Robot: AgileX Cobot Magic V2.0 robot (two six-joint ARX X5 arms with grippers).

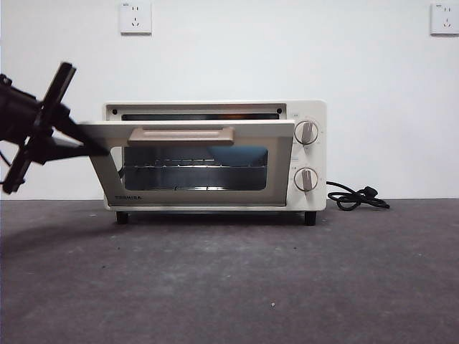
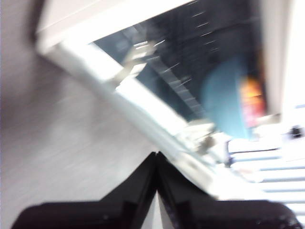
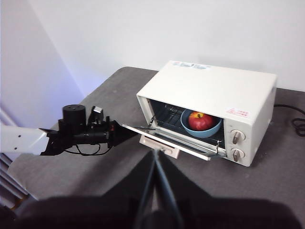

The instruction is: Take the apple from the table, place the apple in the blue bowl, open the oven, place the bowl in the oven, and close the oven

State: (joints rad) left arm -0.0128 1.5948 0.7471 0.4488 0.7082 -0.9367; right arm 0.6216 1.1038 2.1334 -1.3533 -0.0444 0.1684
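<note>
At door's (image 1: 188, 132) edge: left end effector (image 1: 100, 149).

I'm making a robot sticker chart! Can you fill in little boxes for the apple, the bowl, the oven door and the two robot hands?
apple: red apple, sitting in the bowl
bowl: blue bowl, inside the oven on the rack
oven door: partly open, tilted, not shut yet
left hand: left hand at the door's side edge, jaws together
right hand: right hand held high, away from the oven, jaws together
table: dark grey table

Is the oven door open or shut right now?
Partly open. The oven door leans outward, leaving a gap; the left gripper touches its edge.
</note>
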